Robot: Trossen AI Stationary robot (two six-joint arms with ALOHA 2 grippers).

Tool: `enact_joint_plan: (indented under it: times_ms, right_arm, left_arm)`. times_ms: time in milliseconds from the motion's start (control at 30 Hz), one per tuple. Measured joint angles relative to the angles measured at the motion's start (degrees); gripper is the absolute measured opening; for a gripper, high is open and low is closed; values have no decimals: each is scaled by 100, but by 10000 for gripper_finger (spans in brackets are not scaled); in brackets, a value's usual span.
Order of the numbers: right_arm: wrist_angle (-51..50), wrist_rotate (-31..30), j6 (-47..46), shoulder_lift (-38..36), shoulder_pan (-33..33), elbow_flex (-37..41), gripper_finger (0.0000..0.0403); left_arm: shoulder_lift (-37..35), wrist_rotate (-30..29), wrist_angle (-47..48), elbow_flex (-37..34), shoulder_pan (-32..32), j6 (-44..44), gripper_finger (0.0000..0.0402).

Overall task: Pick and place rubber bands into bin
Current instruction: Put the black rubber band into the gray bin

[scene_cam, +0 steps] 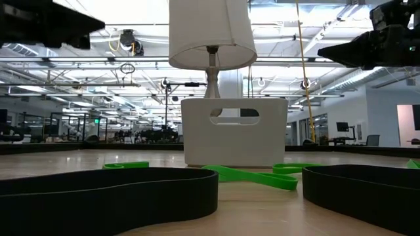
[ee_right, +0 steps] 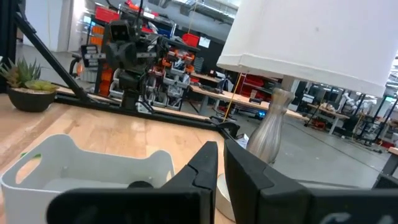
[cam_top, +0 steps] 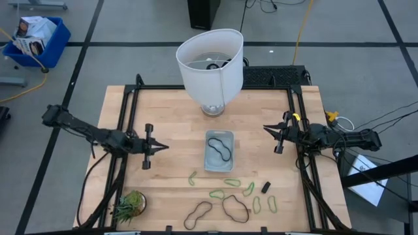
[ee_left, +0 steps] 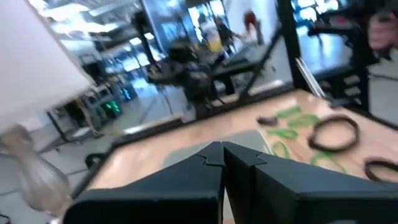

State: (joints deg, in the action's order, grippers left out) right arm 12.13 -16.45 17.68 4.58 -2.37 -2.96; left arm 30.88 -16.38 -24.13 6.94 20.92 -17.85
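Note:
The pale bin (cam_top: 210, 160) stands mid-table with one dark rubber band (cam_top: 221, 147) lying inside it. Several light-green bands (cam_top: 232, 182) and two larger dark wavy bands (cam_top: 235, 207) lie flat on the wood near the front edge. They also show in the low view, green (scene_cam: 252, 176) and dark (scene_cam: 105, 193), in front of the bin (scene_cam: 234, 131). My left gripper (cam_top: 163, 147) is shut and empty, in the air left of the bin. My right gripper (cam_top: 266, 128) is shut and empty, in the air right of the bin.
A white lampshade on a lamp base (cam_top: 210, 65) stands just behind the bin. A small spiky green plant (cam_top: 129, 203) sits at the near left corner. A small black piece (cam_top: 266, 187) lies among the green bands. Black frame rails (cam_top: 128, 117) run along both table sides.

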Motion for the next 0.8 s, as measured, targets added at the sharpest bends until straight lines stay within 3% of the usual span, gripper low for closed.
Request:
enact_joint_plan:
  times_ms: [400,667,800]
  right_arm:
    - [91,85,-5,0,2,0,20]
    - [90,1334,-279,26,-5,0,20]
    - [73,1516,-426,378,-250,-10,21]
  left_arm:
    - [1523,976,-1370,-2,-278,-135,0]
    - [1708,993,-1630,-2,-539,104,12]
    - [1698,990,-2090,-2,-582,38,32]
